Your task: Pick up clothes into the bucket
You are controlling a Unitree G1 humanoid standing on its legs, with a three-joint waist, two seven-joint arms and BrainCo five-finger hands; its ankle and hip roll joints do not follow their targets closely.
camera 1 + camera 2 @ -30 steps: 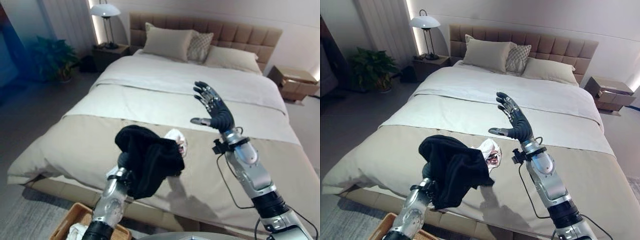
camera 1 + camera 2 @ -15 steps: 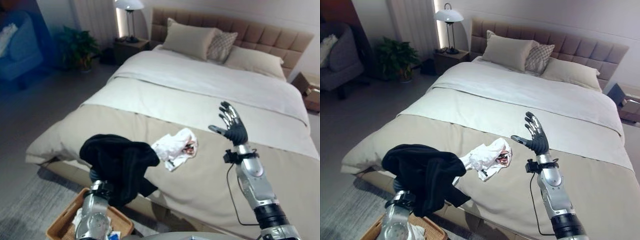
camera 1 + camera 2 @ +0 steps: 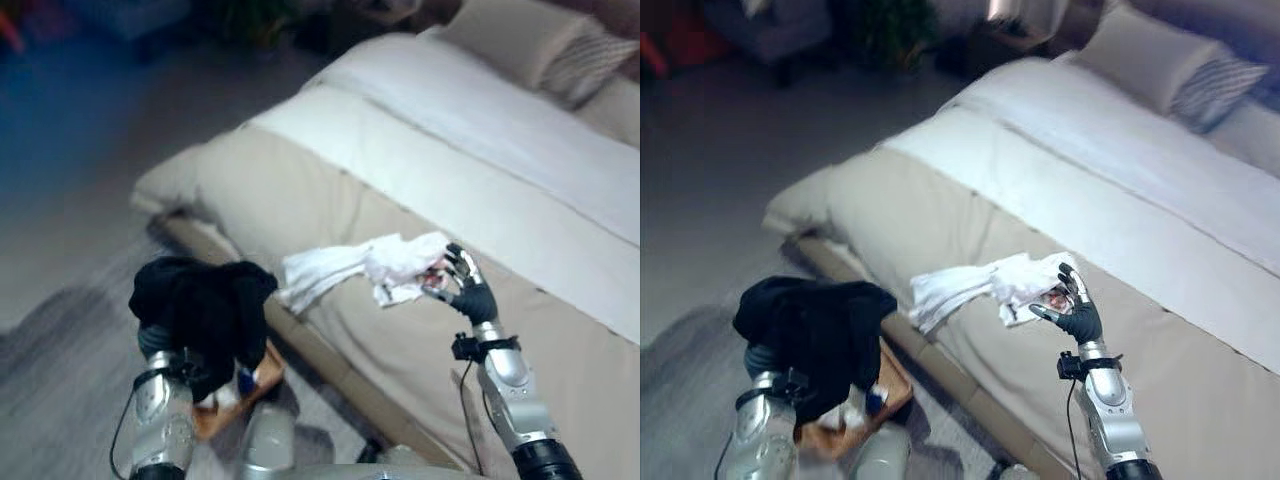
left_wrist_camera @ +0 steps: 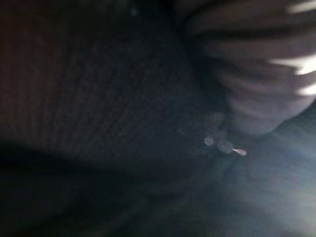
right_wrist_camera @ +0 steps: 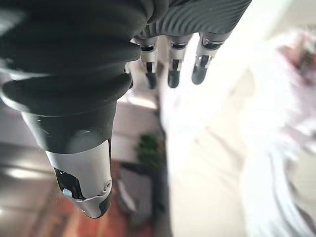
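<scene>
A black garment point(image 3: 200, 310) hangs in a bundle over my raised left hand and hides it; the left wrist view has dark knit cloth point(image 4: 113, 98) pressed close. Just below it on the floor stands a brown basket point(image 3: 890, 385) with some light items inside. On the beige bed cover near the bed's edge, a crumpled white garment point(image 3: 350, 268) lies spread out. My right hand point(image 3: 467, 292) is held up open beside the right end of that white garment, its fingers point(image 5: 173, 74) straight and holding nothing.
The bed point(image 3: 560, 210) runs from the centre to the right, with pillows point(image 3: 1160, 65) at its far end. Its near corner point(image 3: 800, 205) and low frame stand just beyond the basket. Grey rug and dark floor point(image 3: 70, 200) lie to the left.
The camera has swung down and to the left, bringing the floor and basket into view. The black garment now hangs above the basket. My right hand has come down beside the white garment.
</scene>
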